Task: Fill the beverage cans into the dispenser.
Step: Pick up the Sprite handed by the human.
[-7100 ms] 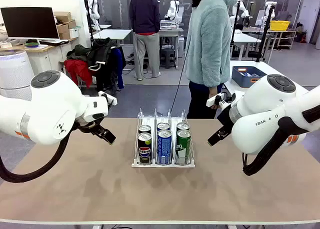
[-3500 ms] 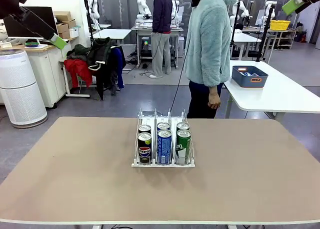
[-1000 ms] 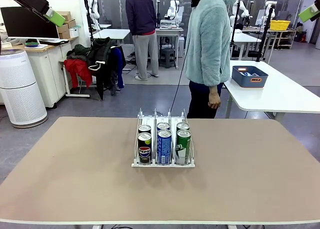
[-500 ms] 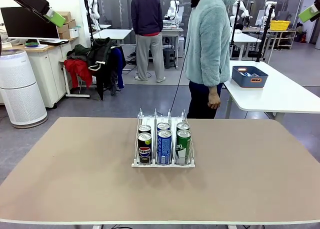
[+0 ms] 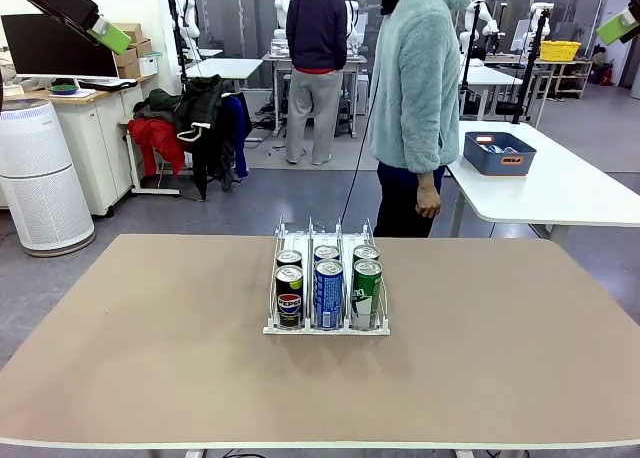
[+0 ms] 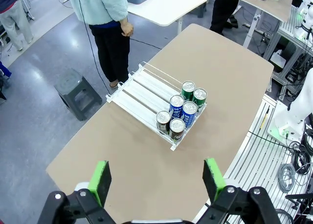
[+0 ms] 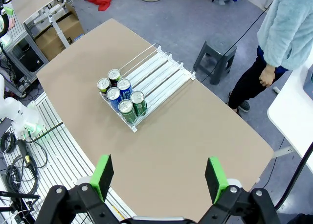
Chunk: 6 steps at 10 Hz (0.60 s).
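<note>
The left gripper [image 6: 156,180] and right gripper [image 7: 159,176] hang spread and empty, high above the counter [image 5: 150,358]. Six beverage cans [image 5: 329,294] stand upright at the dispenser's [image 5: 326,328] near end. They look stiff, smooth and probably slippery, so pinch mid-body.

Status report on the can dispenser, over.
Left gripper open, right gripper open, both high up, empty. Six cans in dispenser, two per lane. Person standing far side.
</note>
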### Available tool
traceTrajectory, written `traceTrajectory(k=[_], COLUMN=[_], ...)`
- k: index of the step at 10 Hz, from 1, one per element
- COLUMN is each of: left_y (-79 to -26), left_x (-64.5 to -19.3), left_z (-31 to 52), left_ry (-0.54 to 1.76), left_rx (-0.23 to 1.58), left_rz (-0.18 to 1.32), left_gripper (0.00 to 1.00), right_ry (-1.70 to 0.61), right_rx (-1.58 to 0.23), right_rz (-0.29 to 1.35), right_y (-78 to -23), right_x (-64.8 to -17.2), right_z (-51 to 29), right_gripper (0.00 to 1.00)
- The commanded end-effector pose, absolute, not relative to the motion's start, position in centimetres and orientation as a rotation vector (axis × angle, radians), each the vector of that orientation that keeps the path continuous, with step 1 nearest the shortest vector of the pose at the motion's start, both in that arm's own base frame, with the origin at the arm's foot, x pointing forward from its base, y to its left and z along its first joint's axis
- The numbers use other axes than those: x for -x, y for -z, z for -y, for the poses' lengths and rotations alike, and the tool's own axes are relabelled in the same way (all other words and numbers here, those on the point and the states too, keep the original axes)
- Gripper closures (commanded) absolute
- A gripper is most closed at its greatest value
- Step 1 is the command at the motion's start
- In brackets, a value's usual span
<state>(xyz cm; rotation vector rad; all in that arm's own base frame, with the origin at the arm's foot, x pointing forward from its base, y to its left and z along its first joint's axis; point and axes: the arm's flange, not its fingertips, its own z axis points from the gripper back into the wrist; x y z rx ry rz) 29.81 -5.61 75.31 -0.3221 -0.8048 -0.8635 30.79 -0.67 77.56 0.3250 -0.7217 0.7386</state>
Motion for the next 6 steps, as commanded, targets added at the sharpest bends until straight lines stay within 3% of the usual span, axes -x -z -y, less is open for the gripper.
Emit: traceTrajectory(k=[1,6], left_y=[-75.30,-75.30], left_x=[-29.88,-29.88], left_z=[5.66,5.66], left_ry=[0.854,0.854], left_rx=[0.330,0.330], left_rz=[0.801,0.801], left_gripper=[0.00,0.00], right_ry=[-0.742,-0.742], right_rx=[-0.327,-0.327], right_rz=[0.721,0.721], right_y=[-77.55,-77.55], right_x=[-30.80,-30.80], right_z=[0.58,0.58], right_gripper=[0.00,0.00])
